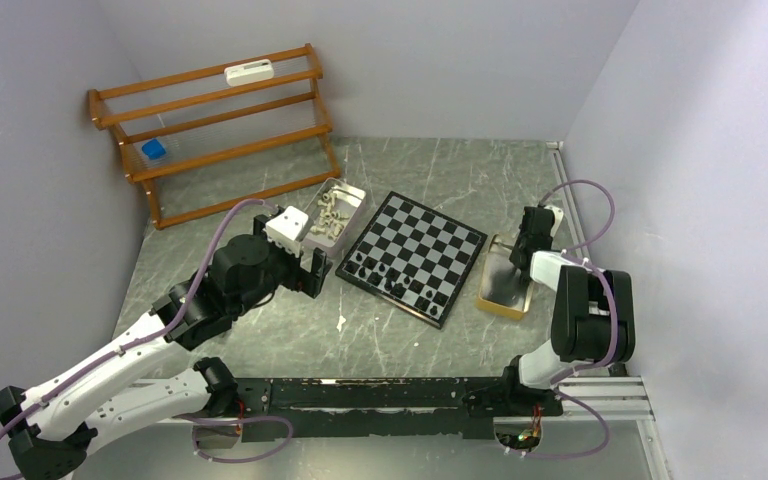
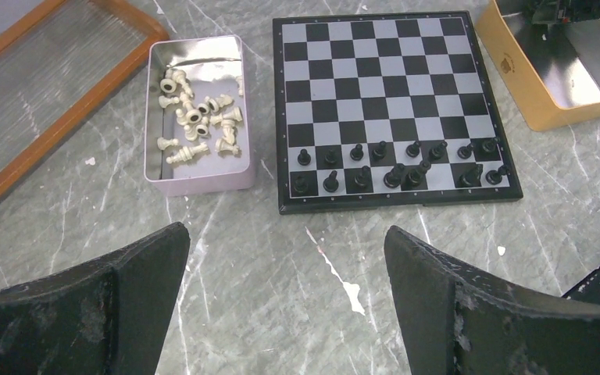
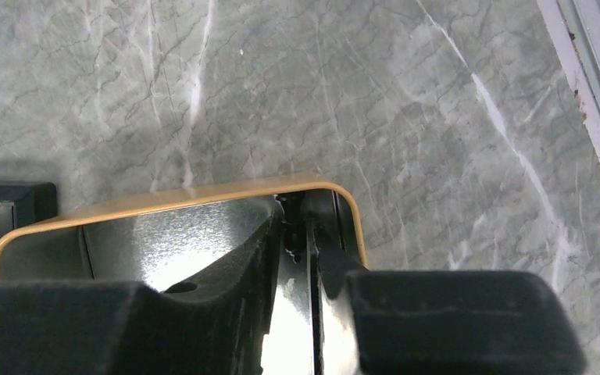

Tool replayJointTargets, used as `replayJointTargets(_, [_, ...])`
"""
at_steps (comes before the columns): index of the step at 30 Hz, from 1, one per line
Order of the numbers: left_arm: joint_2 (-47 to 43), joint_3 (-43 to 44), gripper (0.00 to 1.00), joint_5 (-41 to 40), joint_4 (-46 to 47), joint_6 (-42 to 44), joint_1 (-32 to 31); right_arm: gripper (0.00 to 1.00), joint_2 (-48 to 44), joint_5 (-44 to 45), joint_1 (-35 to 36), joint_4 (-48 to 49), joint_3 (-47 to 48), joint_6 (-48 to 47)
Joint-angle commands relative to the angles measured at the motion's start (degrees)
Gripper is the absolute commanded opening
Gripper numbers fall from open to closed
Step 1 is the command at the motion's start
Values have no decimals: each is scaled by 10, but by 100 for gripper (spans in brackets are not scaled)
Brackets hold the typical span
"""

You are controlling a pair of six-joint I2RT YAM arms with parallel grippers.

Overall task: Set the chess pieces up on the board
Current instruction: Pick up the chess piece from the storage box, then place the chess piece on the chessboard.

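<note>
Left wrist view is showing the black chess pieces (image 2: 394, 168) standing in two rows along the edge of the board (image 2: 394, 78) nearest that camera. Several in the front row are sitting off-centre on their squares, and the remaining squares are lying bare. The cream-white chess pieces (image 2: 199, 121) are lying jumbled in a pale metal tin (image 2: 195, 181) resting just beside the board's left side. A yellow tray (image 2: 527, 90) is sitting near the opposite side of the board.

The right gripper (image 3: 301, 226) is reaching down into a corner of the yellow tray. Its fingers are standing almost together with a narrow slit between them. Whether they are pinching a piece cannot be told.

The left gripper (image 2: 285, 236) is hovering over the grey marbled bench (image 1: 290, 340) near the board, its fingers spread wide apart and holding nothing. A wooden slatted rack (image 1: 215, 120) is standing at the far left corner.
</note>
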Motion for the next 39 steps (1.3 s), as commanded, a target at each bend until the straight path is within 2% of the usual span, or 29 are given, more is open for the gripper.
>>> replayJointTargets(1, [-6, -3, 100, -14, -1, 8, 3, 20, 12, 17, -3, 23, -8, -10])
replayJointTargets(5, [-6, -3, 100, -17, -1, 7, 3, 6, 0, 13, -3, -9, 2, -8])
replayJointTargets(8, [-5, -4, 100, -19, -2, 8, 3, 0, -26, -4, -3, -66, 27, -8])
replayJointTargets(16, [-5, -4, 100, -25, -3, 13, 3, 0, -74, -18, -2, -205, 81, 8])
replayJointTargets(23, [4, -7, 100, -28, -1, 14, 3, 0, -128, -169, 16, -294, 150, 26])
replayJointTargets(27, [9, -10, 100, -28, 3, -2, 3, 0, -126, -253, 57, -347, 196, 20])
replayJointTargets(31, [27, -4, 100, -38, 0, -57, 3, 0, -106, -302, 144, -414, 249, -8])
replayJointTargets(34, [48, 23, 100, -9, -15, -111, 3, 0, -140, -337, 223, -407, 250, -10])
replayJointTargets(39, [111, 80, 100, 45, -24, -173, 6, 0, -182, -439, 277, -372, 227, 1])
